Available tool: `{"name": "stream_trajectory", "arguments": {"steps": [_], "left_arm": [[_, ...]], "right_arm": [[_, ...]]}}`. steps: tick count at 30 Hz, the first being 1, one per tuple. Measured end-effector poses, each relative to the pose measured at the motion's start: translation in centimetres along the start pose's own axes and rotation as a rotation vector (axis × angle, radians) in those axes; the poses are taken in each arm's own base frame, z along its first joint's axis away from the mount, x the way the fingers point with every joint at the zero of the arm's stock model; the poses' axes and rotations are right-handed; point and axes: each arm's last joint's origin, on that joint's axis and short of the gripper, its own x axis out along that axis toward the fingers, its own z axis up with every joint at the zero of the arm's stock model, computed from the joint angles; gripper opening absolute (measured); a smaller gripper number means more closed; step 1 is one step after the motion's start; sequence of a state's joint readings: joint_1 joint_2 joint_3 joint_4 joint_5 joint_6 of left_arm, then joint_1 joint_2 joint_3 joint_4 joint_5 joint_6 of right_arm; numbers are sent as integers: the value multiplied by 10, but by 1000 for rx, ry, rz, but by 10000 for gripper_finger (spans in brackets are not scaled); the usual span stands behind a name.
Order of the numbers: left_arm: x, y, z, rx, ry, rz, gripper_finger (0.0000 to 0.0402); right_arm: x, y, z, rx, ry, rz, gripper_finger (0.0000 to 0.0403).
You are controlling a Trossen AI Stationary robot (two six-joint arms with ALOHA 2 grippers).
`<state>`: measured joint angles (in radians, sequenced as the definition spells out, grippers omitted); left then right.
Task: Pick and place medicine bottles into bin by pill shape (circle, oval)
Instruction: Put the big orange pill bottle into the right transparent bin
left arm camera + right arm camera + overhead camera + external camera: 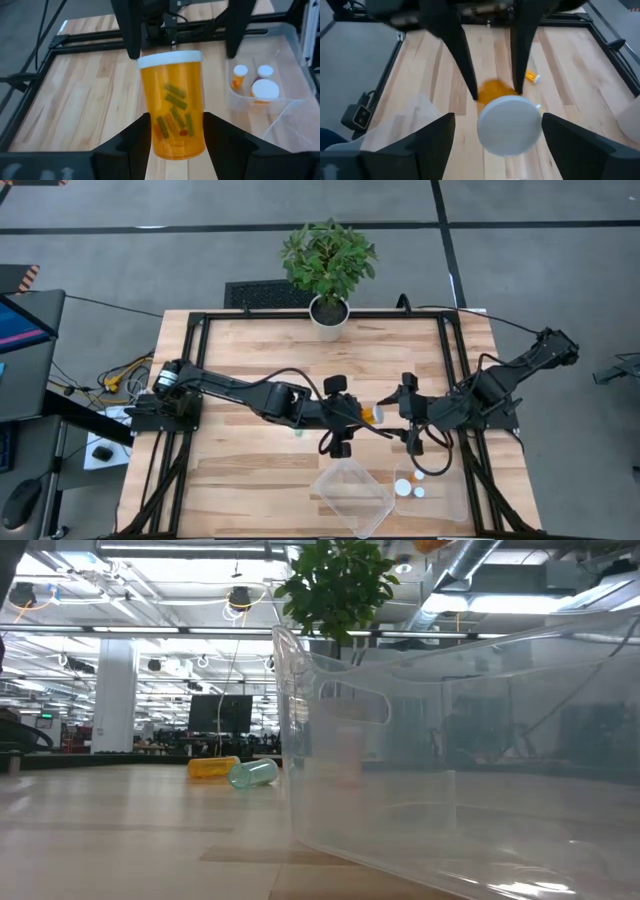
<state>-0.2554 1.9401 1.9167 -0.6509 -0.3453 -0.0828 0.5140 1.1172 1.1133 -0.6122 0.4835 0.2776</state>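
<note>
Left tool [172,137] clamps amber bottle [172,110]: white cap, oblong pills inside.

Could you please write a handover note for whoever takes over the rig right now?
Left tool shut on an amber bottle of oblong pills, held above mid-table.
Right tool open, facing its cap, not gripping.
Three bottles are in the small bin; none shows in the large bin.
Yellow bottle and greenish bottle lie loose on the table.
To do: bin the amber bottle, then sort the loose ones.
</note>
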Motion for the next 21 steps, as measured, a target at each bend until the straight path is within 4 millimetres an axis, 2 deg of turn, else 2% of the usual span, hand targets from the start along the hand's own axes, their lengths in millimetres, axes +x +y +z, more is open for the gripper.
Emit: {"name": "stream_trajectory", "arguments": {"steps": [15, 21], "left_arm": [[-5, 1, 6, 21, -45, -8, 162], [-5, 1, 6, 27, -54, -4, 162]], "right_arm": [[3, -4, 2, 7, 2, 4, 321], [3, -4, 2, 8, 4, 16, 296]]}}
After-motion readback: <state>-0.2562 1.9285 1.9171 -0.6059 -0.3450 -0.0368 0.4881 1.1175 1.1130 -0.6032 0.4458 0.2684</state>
